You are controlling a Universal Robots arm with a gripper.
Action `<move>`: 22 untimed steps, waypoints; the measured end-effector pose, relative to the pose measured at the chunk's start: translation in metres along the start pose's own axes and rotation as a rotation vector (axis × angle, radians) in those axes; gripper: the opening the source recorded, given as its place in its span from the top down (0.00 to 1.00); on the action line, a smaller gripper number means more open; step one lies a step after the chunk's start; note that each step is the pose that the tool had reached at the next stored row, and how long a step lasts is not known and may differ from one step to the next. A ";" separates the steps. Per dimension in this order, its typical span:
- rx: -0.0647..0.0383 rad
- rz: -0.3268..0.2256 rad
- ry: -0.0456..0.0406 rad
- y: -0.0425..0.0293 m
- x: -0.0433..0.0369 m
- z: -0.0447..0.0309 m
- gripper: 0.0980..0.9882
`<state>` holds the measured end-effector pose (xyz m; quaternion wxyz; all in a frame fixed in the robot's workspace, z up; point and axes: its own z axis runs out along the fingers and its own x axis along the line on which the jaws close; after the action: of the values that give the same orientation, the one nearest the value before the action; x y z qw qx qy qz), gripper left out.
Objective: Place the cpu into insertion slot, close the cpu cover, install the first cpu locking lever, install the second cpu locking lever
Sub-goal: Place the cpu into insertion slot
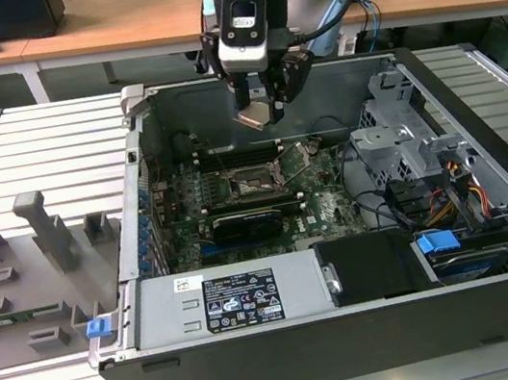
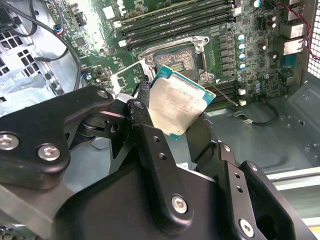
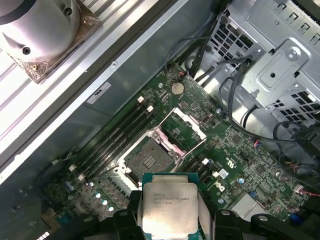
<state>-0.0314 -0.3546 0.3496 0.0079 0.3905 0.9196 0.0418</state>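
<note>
In the exterior view my claw (image 1: 263, 101) hangs over the open computer case (image 1: 306, 327) on the slatted worktop (image 1: 33, 149), clenched on the cpu (image 1: 255, 117). The chip is up in the air near the case's back wall. The insertion slot (image 1: 251, 183) sits on the motherboard lower down and nearer the camera, well clear of the chip. Nothing is seated yet.

In the second wrist view the claw (image 2: 175, 122) pinches the cpu (image 2: 177, 107) by two opposite edges between black fingers (image 2: 150, 135), with its dull metal top facing the camera. The insertion slot (image 2: 177, 62) lies bare beyond it.

In the first wrist view the cpu (image 3: 167, 210) sits in the claw (image 3: 170, 225), and the insertion slot (image 3: 149, 160) shows just past the chip's free edge. The cpu cover (image 3: 184, 126) is swung open beside the slot. The chip's edges look turned against the slot's edges, so I judge that the two are not yet squared. The slot lies below and ahead of the claw.
</note>
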 end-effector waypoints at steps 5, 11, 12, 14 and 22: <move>0.000 0.024 -0.0021 0.0000 0.0000 0.0005 0.51; -0.001 0.070 -0.0059 -0.0002 0.0000 0.0019 0.51; -0.001 0.081 -0.0068 -0.0002 0.0000 0.0022 0.51; -0.002 0.106 -0.0090 -0.0002 -0.0001 0.0031 0.51; -0.004 0.222 -0.0186 -0.0006 -0.0001 0.0068 0.51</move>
<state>-0.0314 -0.3546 0.3428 0.0125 0.4905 0.8704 0.0406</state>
